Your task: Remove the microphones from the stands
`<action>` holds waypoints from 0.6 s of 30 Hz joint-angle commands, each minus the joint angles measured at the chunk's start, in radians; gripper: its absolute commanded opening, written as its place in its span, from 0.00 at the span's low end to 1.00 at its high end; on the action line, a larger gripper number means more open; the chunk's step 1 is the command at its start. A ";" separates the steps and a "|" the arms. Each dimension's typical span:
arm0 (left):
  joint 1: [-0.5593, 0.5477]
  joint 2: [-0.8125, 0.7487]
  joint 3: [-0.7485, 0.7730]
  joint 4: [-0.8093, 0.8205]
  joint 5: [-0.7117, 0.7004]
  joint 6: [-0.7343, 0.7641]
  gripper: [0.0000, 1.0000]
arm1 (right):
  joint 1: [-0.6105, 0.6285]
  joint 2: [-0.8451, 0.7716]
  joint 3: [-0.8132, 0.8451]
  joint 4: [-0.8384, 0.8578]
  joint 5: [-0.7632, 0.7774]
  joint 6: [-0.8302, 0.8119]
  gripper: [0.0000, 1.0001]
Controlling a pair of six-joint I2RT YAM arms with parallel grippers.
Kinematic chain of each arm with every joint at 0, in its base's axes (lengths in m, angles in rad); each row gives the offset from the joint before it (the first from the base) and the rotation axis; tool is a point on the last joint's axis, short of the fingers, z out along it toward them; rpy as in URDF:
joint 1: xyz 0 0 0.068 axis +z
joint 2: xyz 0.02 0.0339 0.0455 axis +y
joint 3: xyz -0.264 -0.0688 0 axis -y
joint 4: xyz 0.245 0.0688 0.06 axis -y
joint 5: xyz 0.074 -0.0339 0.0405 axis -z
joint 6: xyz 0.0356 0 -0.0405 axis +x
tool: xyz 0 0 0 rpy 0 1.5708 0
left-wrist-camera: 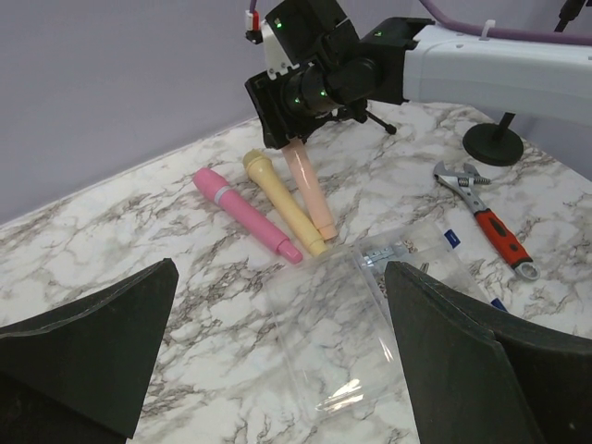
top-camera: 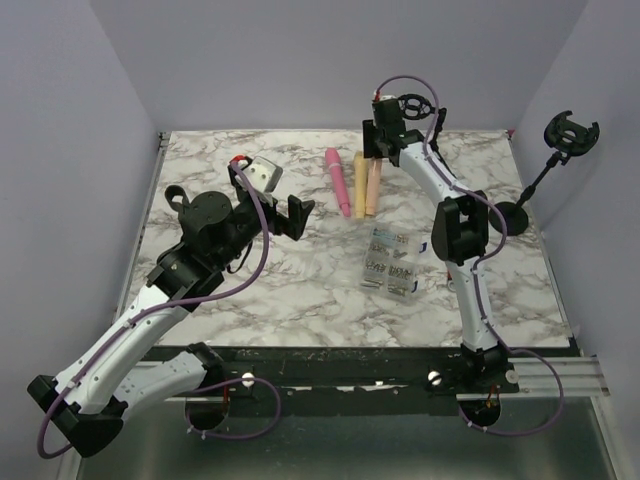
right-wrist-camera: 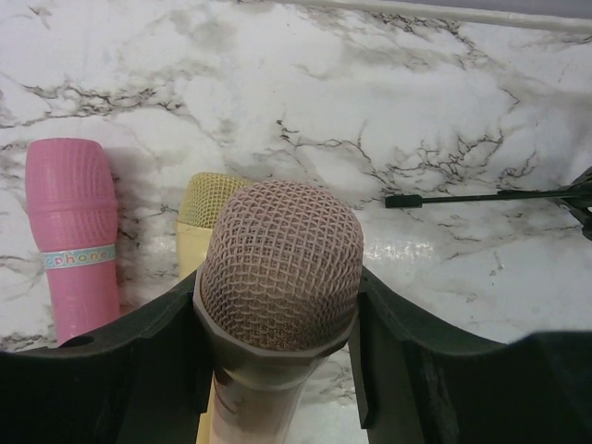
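Note:
A peach microphone [right-wrist-camera: 277, 264] is between the fingers of my right gripper [right-wrist-camera: 277, 294], which is shut on it just below the mesh head. In the top view the right gripper [top-camera: 382, 140] is at the back of the table. The microphone [top-camera: 373, 190] slants down to the tabletop beside a yellow microphone [top-camera: 359, 185] and a pink microphone [top-camera: 337, 182]. The black stand [top-camera: 515, 217] is at the right edge, its clip [top-camera: 570, 132] empty. My left gripper [top-camera: 272, 200] is open and empty over the table's left middle.
A clear plastic box of small parts [top-camera: 392, 260] lies mid-table, in front of the left gripper [left-wrist-camera: 277, 277] in the left wrist view. A red-handled wrench [left-wrist-camera: 486, 217] lies right of it. The stand's base [left-wrist-camera: 499, 143] and a thin leg [right-wrist-camera: 481, 196] are nearby.

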 commanded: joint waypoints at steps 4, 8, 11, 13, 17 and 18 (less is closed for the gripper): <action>0.005 -0.017 0.001 0.013 0.013 -0.005 0.99 | 0.009 0.081 0.041 0.072 0.043 0.001 0.19; 0.005 -0.017 0.001 0.013 0.017 -0.008 0.99 | 0.009 0.099 0.038 0.076 0.092 -0.011 0.21; 0.005 -0.016 0.001 0.014 0.019 -0.008 0.99 | 0.009 0.114 0.034 0.078 0.106 -0.021 0.22; 0.005 -0.016 0.000 0.014 0.018 -0.007 0.99 | 0.008 0.125 0.030 0.084 0.104 -0.024 0.23; 0.005 -0.014 -0.001 0.014 0.018 -0.007 0.99 | 0.009 0.149 0.033 0.107 0.079 -0.020 0.27; 0.005 -0.013 -0.001 0.014 0.018 -0.008 0.99 | 0.009 0.157 0.041 0.110 0.075 -0.015 0.28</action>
